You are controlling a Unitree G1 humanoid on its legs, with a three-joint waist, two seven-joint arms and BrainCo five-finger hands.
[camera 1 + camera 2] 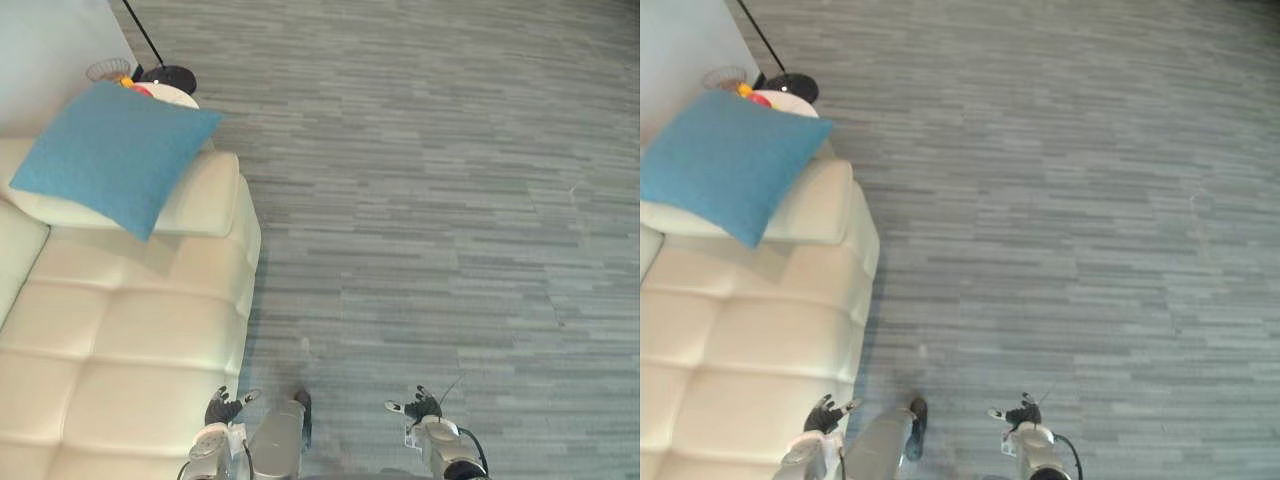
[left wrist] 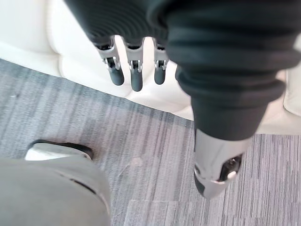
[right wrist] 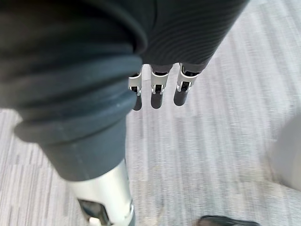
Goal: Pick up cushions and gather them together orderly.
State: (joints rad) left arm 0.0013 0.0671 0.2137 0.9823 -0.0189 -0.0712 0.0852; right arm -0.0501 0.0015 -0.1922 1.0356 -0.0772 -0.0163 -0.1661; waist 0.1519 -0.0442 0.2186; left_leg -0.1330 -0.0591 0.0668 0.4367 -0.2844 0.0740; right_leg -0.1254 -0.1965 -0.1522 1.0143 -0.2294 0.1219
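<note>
You've got one blue cushion [image 1: 115, 155] lying tilted on the far armrest of the cream sofa [image 1: 130, 340], with one corner overhanging toward the seat. Left hand [image 1: 222, 408] hangs low just beside the sofa's carpet-side edge, fingers [image 2: 135, 70] straight and apart, holding nothing. Right hand [image 1: 422, 405] is low over the grey carpet [image 1: 430, 200], fingers loose, empty too

The left robot hand [image 2: 134, 23] hung with its silver, dark-tipped fingers [image 2: 136, 75] straight and loose, over the front edge of a cream leather sofa [image 2: 61, 56], just above the grey striped carpet floor [image 2: 117, 127].
</note>
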